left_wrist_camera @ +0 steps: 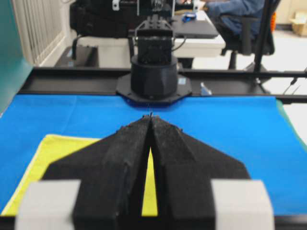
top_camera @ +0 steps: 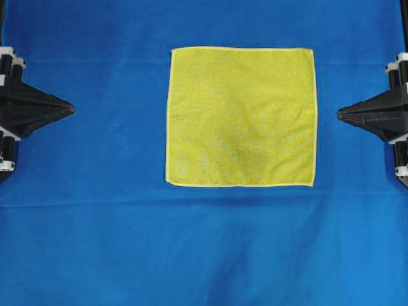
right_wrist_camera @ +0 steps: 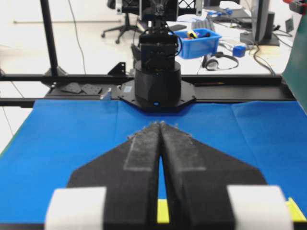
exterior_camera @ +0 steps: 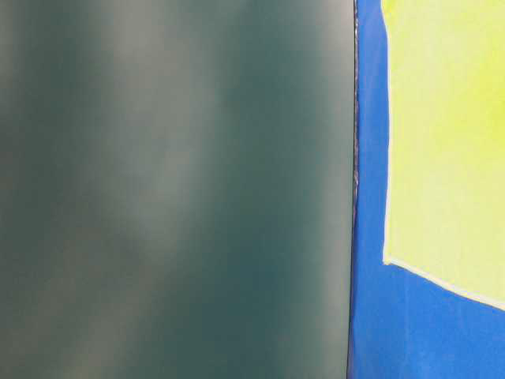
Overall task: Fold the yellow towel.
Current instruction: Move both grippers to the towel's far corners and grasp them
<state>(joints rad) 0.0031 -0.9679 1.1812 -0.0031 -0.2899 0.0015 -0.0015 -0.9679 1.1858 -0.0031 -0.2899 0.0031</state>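
The towel (top_camera: 241,116) lies flat and unfolded on the blue cloth (top_camera: 95,223), a little above the middle of the overhead view, its pale hem showing on all four sides. Nothing touches it.

The left gripper (top_camera: 70,109) pokes in from the left edge and the right gripper (top_camera: 340,113) from the right edge, tips pointed at each other across the towel and both well clear of it. Only their black front ends show from above; the arms behind them are cut off by the frame.

From the left wrist, the left gripper (left_wrist_camera: 151,117) is clenched, fingers pressed tip to tip with nothing between them. The fingers hide the middle of the towel (left_wrist_camera: 57,158); only its left side and a yellow sliver in the gap show. The other arm's base (left_wrist_camera: 153,72) stands beyond the cloth.

The right gripper (right_wrist_camera: 159,124) is likewise clenched on nothing. It covers nearly all of the towel (right_wrist_camera: 297,211); only small yellow bits peek out low down.

The table-level view is mostly filled by a blurred dark green surface (exterior_camera: 173,189), too soft to make out. To its right is a strip of blue cloth (exterior_camera: 410,332) and part of the towel (exterior_camera: 450,142), cut off at the top and right.
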